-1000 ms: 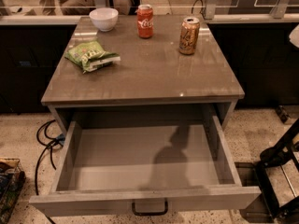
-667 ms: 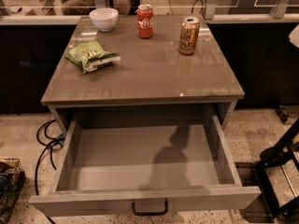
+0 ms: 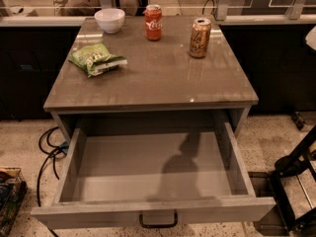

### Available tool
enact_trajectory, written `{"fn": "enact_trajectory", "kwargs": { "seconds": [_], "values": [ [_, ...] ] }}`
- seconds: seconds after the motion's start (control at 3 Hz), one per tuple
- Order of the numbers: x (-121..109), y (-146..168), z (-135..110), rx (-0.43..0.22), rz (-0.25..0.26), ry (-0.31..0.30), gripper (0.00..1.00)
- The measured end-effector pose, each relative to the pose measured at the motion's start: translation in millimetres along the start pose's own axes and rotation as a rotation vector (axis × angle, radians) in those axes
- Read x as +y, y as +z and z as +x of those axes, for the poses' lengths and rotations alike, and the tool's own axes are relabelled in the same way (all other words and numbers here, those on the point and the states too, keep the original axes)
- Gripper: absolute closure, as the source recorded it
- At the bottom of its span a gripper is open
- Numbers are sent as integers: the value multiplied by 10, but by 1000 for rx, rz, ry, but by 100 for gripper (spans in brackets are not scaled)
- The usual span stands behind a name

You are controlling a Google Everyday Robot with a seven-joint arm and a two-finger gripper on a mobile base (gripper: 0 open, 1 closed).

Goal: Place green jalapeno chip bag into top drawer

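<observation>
The green jalapeno chip bag (image 3: 96, 58) lies flat on the left part of the grey tabletop (image 3: 163, 78), a little in front of the white bowl. The top drawer (image 3: 153, 174) is pulled wide open below the tabletop's front edge and holds nothing. Its grey front panel with the dark loop handle (image 3: 158, 221) is at the bottom of the view. My gripper is not in view. Only a dark shadow (image 3: 185, 162) falls on the drawer floor right of the middle.
A white bowl (image 3: 109, 19), a red soda can (image 3: 153, 15) and a tan soda can (image 3: 199, 30) stand along the table's back. Black cables (image 3: 49, 147) lie on the floor at left. A dark metal frame (image 3: 294, 181) stands at the lower right.
</observation>
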State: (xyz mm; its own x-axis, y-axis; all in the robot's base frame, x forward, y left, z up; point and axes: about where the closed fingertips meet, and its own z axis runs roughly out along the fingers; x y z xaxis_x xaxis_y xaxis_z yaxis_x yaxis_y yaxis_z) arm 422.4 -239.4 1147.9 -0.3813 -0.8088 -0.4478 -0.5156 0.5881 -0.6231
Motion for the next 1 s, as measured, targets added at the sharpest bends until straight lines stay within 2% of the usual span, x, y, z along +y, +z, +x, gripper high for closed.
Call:
{"fn": "enact_trajectory", "kwargs": {
  "seconds": [1.0],
  "values": [
    [-1,0,-2,0,0,0,0]
  ]
}}
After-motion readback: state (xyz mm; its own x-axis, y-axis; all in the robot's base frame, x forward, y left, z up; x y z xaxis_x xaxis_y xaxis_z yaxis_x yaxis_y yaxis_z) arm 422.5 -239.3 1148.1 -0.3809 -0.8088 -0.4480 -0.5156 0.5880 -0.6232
